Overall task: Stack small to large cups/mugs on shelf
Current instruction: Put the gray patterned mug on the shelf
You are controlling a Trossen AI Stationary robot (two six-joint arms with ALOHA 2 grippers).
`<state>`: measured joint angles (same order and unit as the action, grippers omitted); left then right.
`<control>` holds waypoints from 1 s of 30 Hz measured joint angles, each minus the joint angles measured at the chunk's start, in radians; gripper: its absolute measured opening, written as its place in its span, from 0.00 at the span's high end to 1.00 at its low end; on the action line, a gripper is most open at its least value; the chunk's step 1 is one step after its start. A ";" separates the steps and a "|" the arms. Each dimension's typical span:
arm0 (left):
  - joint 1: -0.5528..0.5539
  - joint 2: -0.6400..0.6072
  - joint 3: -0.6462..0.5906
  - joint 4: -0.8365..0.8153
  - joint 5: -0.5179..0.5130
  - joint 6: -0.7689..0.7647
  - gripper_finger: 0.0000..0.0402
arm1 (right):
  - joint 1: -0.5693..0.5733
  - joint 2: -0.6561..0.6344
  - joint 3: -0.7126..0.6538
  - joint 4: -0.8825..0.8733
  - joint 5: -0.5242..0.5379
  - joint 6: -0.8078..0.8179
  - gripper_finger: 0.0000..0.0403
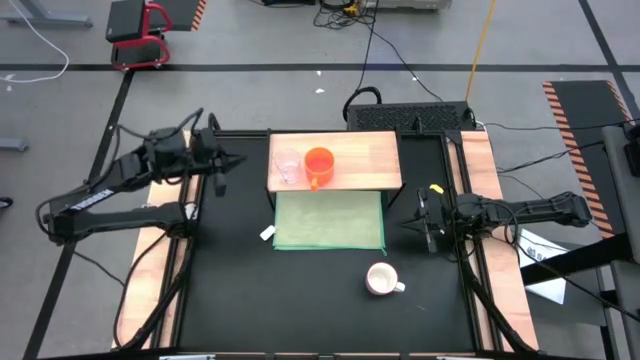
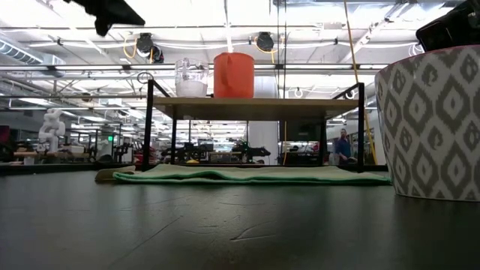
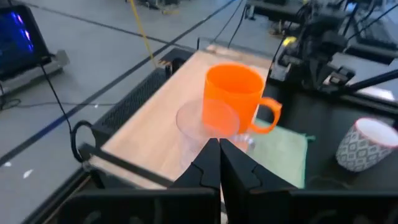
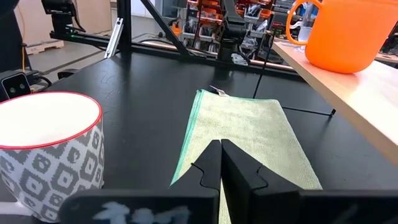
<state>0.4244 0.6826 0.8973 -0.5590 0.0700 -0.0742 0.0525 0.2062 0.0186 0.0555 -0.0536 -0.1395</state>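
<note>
The clear cup point(image 1: 288, 166) and the orange mug point(image 1: 318, 164) stand upright side by side on the pale-wood shelf point(image 1: 365, 160); both also show in the left wrist view, the cup point(image 3: 205, 127) in front of the mug point(image 3: 236, 96). The white patterned mug point(image 1: 381, 279) stands on the black table near the front. It also shows in the right wrist view point(image 4: 46, 152). My left gripper point(image 1: 236, 161) is shut and empty, left of the shelf. My right gripper point(image 1: 412, 221) is shut and empty, right of the green mat.
A green mat point(image 1: 329, 221) lies on the table under and in front of the shelf. Wooden side strips point(image 1: 490, 190) run along both table edges. The shelf stands on thin black legs point(image 2: 148, 127).
</note>
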 joint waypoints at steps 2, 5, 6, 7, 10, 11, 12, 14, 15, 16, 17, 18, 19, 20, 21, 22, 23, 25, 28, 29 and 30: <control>0.000 -0.017 -0.044 0.040 0.000 -0.003 1.00 | 0.000 0.000 0.000 0.000 0.000 0.006 1.00; -0.010 -0.057 -0.097 0.124 0.012 -0.012 1.00 | 0.000 0.000 0.000 0.000 0.000 0.016 1.00; -0.017 -0.075 -0.116 0.137 0.005 -0.016 1.00 | 0.000 0.000 0.000 0.000 0.000 0.019 1.00; -0.023 -0.094 -0.139 0.146 -0.007 -0.018 1.00 | 0.000 0.000 0.000 0.000 0.000 0.022 1.00; -0.040 -0.157 -0.206 0.212 -0.012 -0.055 1.00 | 0.000 0.000 0.000 -0.003 0.000 0.023 1.00; -0.048 -0.178 -0.225 0.227 -0.007 -0.069 1.00 | 0.000 0.000 0.000 -0.003 0.000 0.022 1.00; -0.057 -0.198 -0.244 0.240 0.002 -0.072 1.00 | 0.000 0.000 0.000 -0.003 0.000 0.020 1.00; -0.082 -0.232 -0.284 0.268 0.003 -0.087 1.00 | 0.000 0.000 0.000 -0.001 0.000 0.018 1.00; -0.097 -0.247 -0.306 0.282 -0.009 -0.095 1.00 | 0.000 0.000 0.000 0.000 0.000 0.018 1.00; -0.113 -0.262 -0.332 0.299 -0.015 -0.099 1.00 | 0.000 0.000 0.000 0.000 0.000 0.018 1.00; -0.132 -0.275 -0.354 0.319 -0.016 -0.102 1.00 | 0.000 0.000 0.000 -0.001 0.000 0.018 1.00; -0.152 -0.288 -0.374 0.340 -0.017 -0.102 1.00 | 0.000 0.000 0.000 0.000 0.000 0.018 1.00; -0.172 -0.301 -0.396 0.363 -0.019 -0.102 1.00 | 0.000 0.000 0.000 0.000 0.000 0.018 1.00; -0.192 -0.312 -0.417 0.382 -0.028 -0.102 1.00 | 0.000 0.000 0.000 0.000 0.000 0.020 1.00; -0.212 -0.322 -0.434 0.398 -0.047 -0.098 1.00 | 0.000 0.000 0.000 0.000 0.000 0.021 1.00; -0.231 -0.330 -0.447 0.412 -0.067 -0.092 1.00 | 0.000 0.000 0.000 0.000 0.000 0.022 1.00; -0.249 -0.339 -0.457 0.417 -0.081 -0.083 1.00 | 0.000 0.000 0.000 0.000 0.000 0.022 1.00; -0.282 -0.354 -0.475 0.412 -0.096 -0.064 1.00 | 0.000 0.000 0.000 0.000 0.000 0.022 1.00; -0.328 -0.364 -0.490 0.417 -0.104 -0.053 1.00 | 0.000 0.000 0.000 0.000 0.000 0.022 1.00; -0.342 -0.364 -0.495 0.416 -0.115 -0.048 1.00 | 0.000 0.000 0.000 0.000 0.000 0.022 1.00; -0.354 -0.364 -0.501 0.416 -0.132 -0.041 1.00 | 0.000 0.000 0.000 0.000 0.000 0.022 1.00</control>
<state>0.0701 0.3187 0.3964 -0.1432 -0.0623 -0.1148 0.0521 0.2062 0.0185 0.0555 -0.0536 -0.1173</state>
